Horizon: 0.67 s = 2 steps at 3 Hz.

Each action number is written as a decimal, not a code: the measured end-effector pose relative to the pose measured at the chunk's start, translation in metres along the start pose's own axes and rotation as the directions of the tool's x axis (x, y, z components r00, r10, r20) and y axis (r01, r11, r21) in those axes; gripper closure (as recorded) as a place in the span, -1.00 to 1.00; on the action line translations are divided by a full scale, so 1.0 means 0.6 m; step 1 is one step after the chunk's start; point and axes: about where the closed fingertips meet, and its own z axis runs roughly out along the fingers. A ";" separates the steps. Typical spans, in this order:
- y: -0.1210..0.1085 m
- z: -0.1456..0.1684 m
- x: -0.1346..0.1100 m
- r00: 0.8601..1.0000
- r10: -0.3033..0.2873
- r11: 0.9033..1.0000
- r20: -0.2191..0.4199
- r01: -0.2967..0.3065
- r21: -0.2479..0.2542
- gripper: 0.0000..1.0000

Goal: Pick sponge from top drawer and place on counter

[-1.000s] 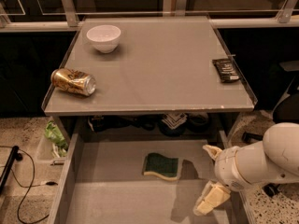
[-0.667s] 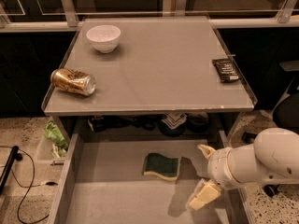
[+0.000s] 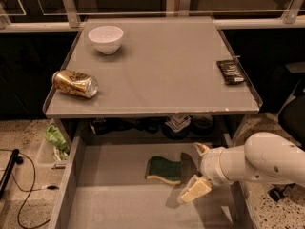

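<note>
From the one camera view I have, looking down over the rig, the top drawer is pulled out below the front edge of the counter, and the sponge lies flat on the drawer's grey bottom, green side up, toward the back and a little right of centre. My gripper is inside the drawer just to the right of the sponge, at the end of the white arm that reaches in from the right. Its two pale fingers are spread apart with nothing between them, and I see no contact with the sponge. By my reading the task is at its start: the drawer is open and the claw is close, but nothing is grasped and nothing has been lifted. What is left is to bring the fingers around the sponge, close on it, raise it clear of the drawer and set it down on the counter. Up there a white bowl sits at the back left, a gold can lies on its side near the left edge, and a black packet rests at the right edge, with bare surface between them where I judge the sponge could go.
</note>
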 end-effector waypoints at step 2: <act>-0.015 0.066 -0.006 0.999 -0.004 0.999 0.040 0.005 -0.034 -1.00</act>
